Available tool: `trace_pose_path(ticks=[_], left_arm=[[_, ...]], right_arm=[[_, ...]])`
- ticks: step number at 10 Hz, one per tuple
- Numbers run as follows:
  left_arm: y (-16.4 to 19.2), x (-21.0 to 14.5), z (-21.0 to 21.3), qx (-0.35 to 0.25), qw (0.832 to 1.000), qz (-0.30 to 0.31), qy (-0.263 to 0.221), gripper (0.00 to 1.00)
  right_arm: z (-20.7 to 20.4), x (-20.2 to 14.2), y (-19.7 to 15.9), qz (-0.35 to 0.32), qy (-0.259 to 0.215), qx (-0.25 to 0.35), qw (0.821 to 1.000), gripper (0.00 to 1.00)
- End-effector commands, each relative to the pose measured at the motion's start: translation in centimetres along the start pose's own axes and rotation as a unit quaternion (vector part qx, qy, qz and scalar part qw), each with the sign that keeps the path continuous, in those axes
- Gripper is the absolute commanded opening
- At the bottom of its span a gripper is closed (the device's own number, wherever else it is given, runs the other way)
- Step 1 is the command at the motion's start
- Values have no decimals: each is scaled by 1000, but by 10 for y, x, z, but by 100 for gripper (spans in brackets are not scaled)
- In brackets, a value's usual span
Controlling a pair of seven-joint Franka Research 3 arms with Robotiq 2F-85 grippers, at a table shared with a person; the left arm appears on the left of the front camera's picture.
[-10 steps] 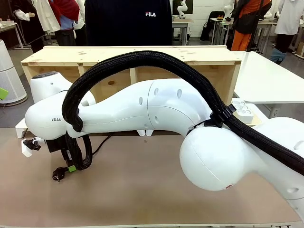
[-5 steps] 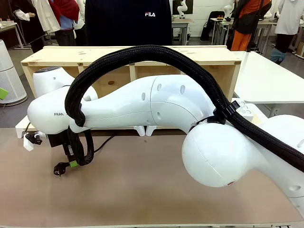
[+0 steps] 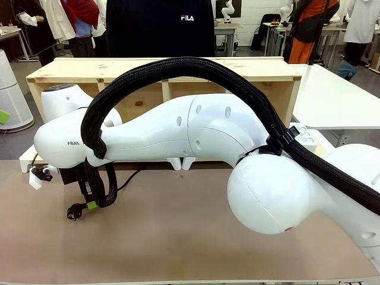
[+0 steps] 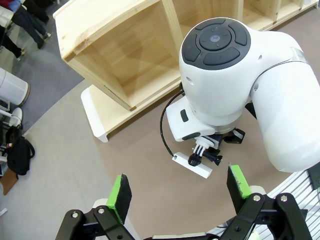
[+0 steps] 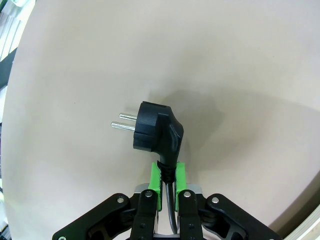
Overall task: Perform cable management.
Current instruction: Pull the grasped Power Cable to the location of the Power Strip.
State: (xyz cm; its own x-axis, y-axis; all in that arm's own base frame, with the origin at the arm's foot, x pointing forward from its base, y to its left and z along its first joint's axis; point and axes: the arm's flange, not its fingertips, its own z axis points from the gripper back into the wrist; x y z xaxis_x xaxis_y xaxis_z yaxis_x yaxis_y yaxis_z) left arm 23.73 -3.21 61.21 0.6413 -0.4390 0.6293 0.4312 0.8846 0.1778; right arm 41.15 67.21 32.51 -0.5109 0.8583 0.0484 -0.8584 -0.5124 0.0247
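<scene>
One thin pinch: right jaws clamp the cable [image 5: 168,159] near its plug [image 5: 150,125], left jaws gape; snagging could slip it.

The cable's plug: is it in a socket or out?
Out. The plug shows both metal pins bare over the table, and the right claw is shut on the cable just behind it.

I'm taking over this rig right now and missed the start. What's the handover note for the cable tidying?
Right claw: shut on the cable just behind its plug, over the table.
Left claw: open, holding nothing, hovering off to the side of the right arm.
Done: plug end grasped.
Left: routing and tidying the rest of the cord, which trails back toward the wooden shelf.
</scene>
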Motion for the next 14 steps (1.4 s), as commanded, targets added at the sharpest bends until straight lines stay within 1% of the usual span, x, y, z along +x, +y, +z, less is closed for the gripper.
trace_pose_path(ticks=[1, 3, 4, 5, 10, 12, 14], left_arm=[[1, 0, 1, 0, 1000, 1, -1, 100], [1, 0, 1, 0, 1000, 1, -1, 100], [1, 0, 1, 0, 1000, 1, -1, 100], [1, 0, 1, 0, 1000, 1, -1, 100], [1, 0, 1, 0, 1000, 1, -1, 100], [1, 0, 1, 0, 1000, 1, -1, 100], [1, 0, 1, 0, 1000, 1, -1, 100]], right_arm=[[0, 1, 0, 2, 0, 0, 1000, 0], [0, 1, 0, 2, 0, 0, 1000, 0], [0, 0, 0, 0, 0, 0, 1000, 14], [3, -7, 7, 0, -9, -5, 1000, 14], [11, -40, 44, -74, -32, 10, 997, 14], [14, -57, 66, -109, -44, 11, 993, 14], [18, -76, 89, -158, -67, 6, 985, 14]])
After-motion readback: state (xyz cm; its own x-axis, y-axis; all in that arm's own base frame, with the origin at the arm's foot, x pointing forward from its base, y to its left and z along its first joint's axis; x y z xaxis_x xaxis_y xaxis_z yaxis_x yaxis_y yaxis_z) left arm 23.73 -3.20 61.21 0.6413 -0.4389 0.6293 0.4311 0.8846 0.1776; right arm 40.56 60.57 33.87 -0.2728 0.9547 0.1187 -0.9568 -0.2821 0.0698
